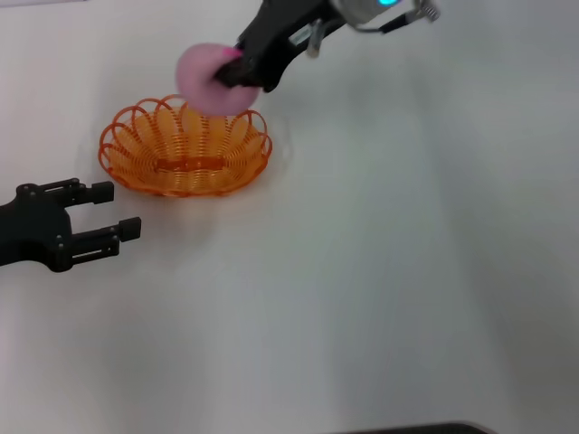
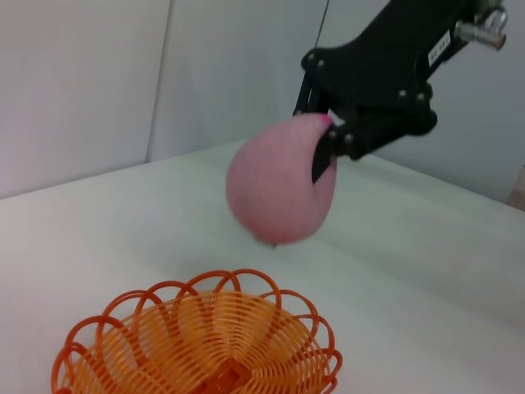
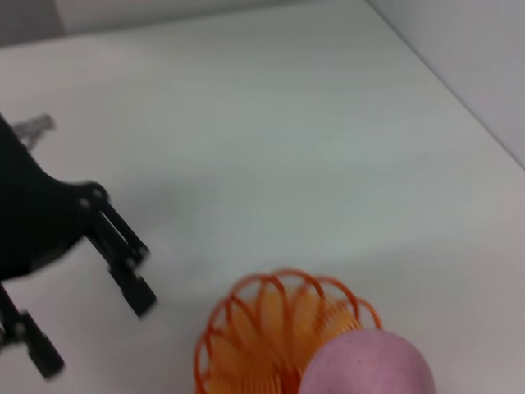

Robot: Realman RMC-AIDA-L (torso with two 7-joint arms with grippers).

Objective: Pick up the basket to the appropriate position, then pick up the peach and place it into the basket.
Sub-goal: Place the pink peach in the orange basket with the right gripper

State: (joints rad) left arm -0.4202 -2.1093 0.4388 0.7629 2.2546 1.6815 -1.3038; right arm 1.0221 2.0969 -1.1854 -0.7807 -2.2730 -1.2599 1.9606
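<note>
Fingers point(image 1: 237, 70) around peach point(image 1: 204, 77), above basket point(image 1: 185, 149)

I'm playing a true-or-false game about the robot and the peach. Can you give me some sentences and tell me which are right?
1. The right gripper holds the peach in the air. True.
2. The peach lies inside the basket. False: it hangs above the rim.
3. The left gripper is open and empty. True.
4. The left gripper grips the basket. False: it is apart from it, on the robot's near side.
5. The basket is orange. True.
</note>
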